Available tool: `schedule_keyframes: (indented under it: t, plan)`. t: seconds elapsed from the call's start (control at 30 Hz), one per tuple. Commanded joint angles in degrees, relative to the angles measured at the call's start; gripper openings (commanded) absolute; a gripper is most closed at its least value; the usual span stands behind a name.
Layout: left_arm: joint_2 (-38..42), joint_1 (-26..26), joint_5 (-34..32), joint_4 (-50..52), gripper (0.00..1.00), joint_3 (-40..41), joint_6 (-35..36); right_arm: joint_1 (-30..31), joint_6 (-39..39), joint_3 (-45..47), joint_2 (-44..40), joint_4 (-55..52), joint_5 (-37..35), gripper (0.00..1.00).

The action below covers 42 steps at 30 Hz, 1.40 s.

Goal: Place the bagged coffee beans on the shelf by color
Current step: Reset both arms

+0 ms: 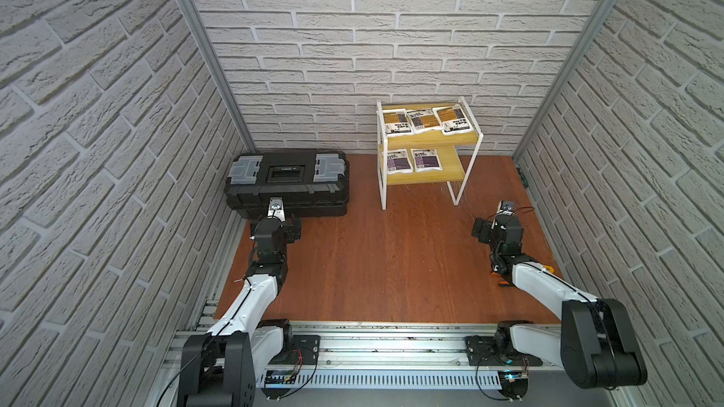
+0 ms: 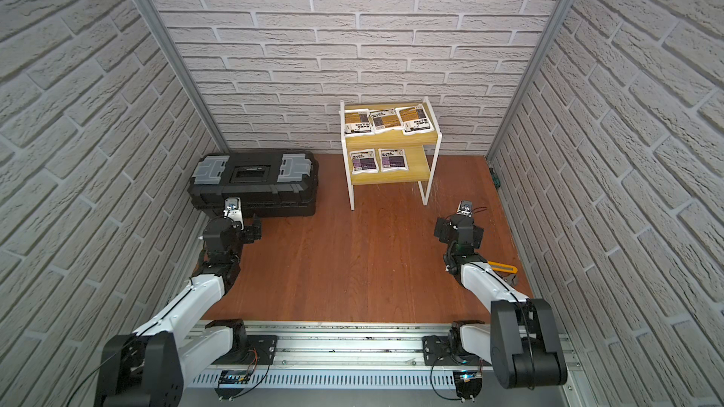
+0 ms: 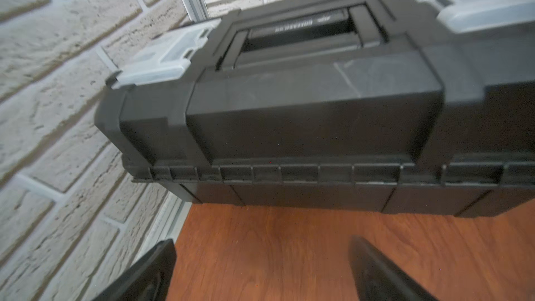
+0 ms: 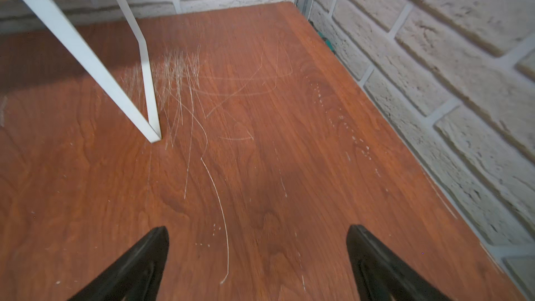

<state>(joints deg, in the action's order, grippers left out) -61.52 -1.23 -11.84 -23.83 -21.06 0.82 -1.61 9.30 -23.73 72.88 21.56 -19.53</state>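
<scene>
All five bagged coffee beans (image 1: pixel 421 120) lie on the shelf (image 1: pixel 450 172): three orange ones on its upper board, two purple ones on its lower board. I judge the sorting finished. My right gripper (image 4: pixel 258 228), near the shelf's front leg, is spread wide and holds nothing; my left gripper (image 3: pixel 262 241), well apart from the shelf, likewise.

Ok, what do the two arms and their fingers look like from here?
Left arm and right arm: white link shells, black joint housings, thin black cables running along them. The fingers on both are black, tapering to narrow tips.
</scene>
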Motion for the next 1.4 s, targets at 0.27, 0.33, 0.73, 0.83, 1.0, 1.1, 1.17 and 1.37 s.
schedule_keyframes:
  t: [0.27, 0.33, 0.73, 0.83, 1.0, 1.1, 1.17, 1.37]
  plan:
    - [-24.96, -2.32, 8.57, -26.09, 0.99, -0.24, -1.03, 1.61, -8.25, 5.46, 16.45, 38.57, 9.55, 1.00]
    - [-27.52, -2.46, 9.47, -28.22, 0.98, -0.68, -0.78, 2.29, -8.99, 2.62, 13.13, 27.48, 9.53, 1.00]
    - [-27.40, -3.51, 11.27, -23.92, 0.99, -2.37, -1.43, 2.22, -8.76, 1.33, 14.04, 27.04, 8.98, 1.00]
    - [-27.39, -3.42, 11.12, -24.60, 0.98, -2.14, -1.35, 2.22, -8.72, 1.32, 14.00, 26.97, 8.98, 1.00]
    - [-27.18, -2.98, 10.43, -24.85, 0.99, -1.89, -1.08, 2.21, -8.75, 1.30, 13.93, 26.62, 8.98, 1.00]
    - [-27.25, -2.99, 10.47, -24.83, 0.99, -1.88, -1.08, 2.22, -8.72, 1.14, 13.91, 26.34, 8.98, 1.00]
    - [-27.25, -2.99, 10.43, -24.86, 0.99, -1.88, -1.08, 2.23, -8.77, 1.05, 14.08, 26.23, 8.98, 1.00]
    - [-27.24, -2.99, 10.49, -24.86, 0.98, -1.88, -1.08, 2.06, -8.60, 0.47, 14.34, 25.48, 9.42, 1.00]
